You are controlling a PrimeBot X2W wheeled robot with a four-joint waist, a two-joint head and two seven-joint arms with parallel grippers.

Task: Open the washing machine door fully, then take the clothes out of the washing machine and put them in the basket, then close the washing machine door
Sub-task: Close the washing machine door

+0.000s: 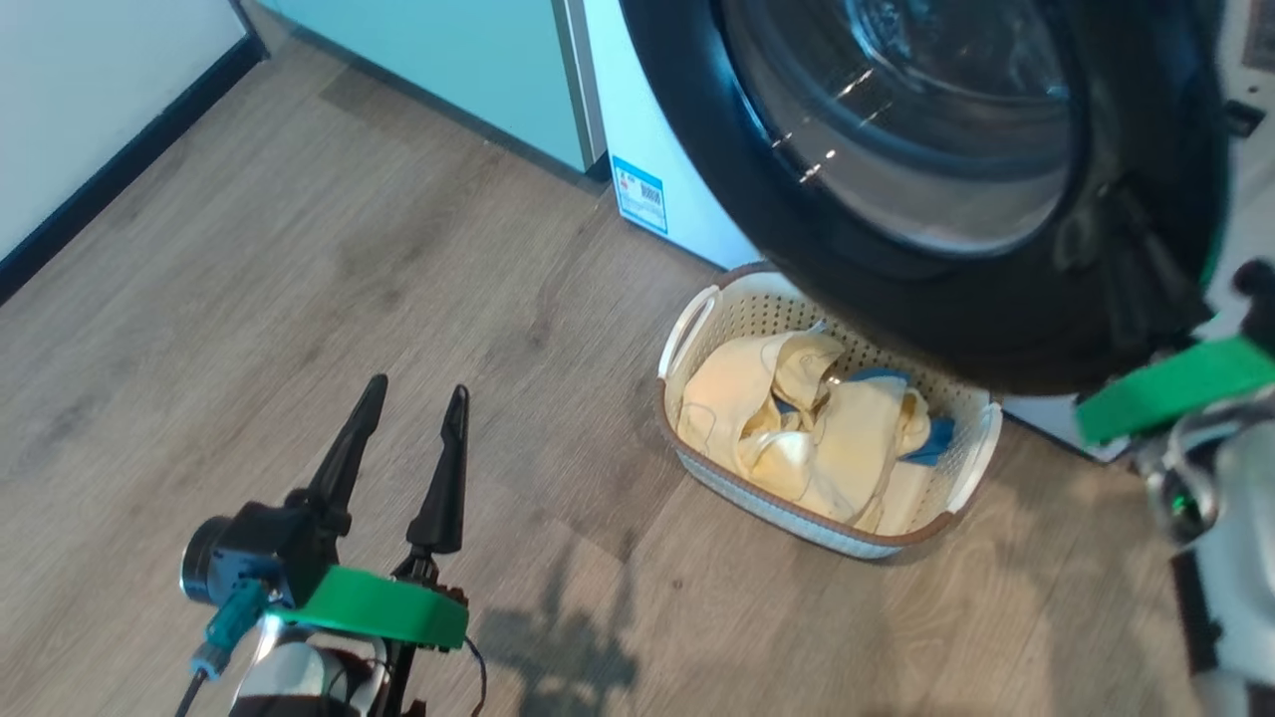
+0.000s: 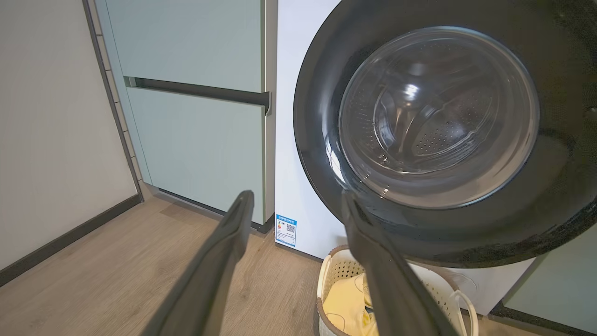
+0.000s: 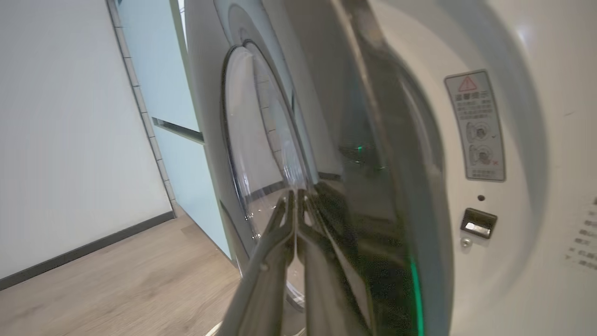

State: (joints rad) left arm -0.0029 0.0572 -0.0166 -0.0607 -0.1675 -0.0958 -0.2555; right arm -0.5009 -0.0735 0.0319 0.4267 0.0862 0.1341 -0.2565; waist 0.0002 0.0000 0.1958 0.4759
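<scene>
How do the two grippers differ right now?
Left gripper is open, jaws spread; right gripper is shut, jaws together. Left hangs over the floor, clear of the door; right touches the door's glossy face. Both hold nothing.

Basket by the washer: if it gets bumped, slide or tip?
Probably slides: the basket is low, wide, thin perforated plastic on a smooth wood floor. Likely light, holding only soft clothes. Tipping seems unlikely.
</scene>
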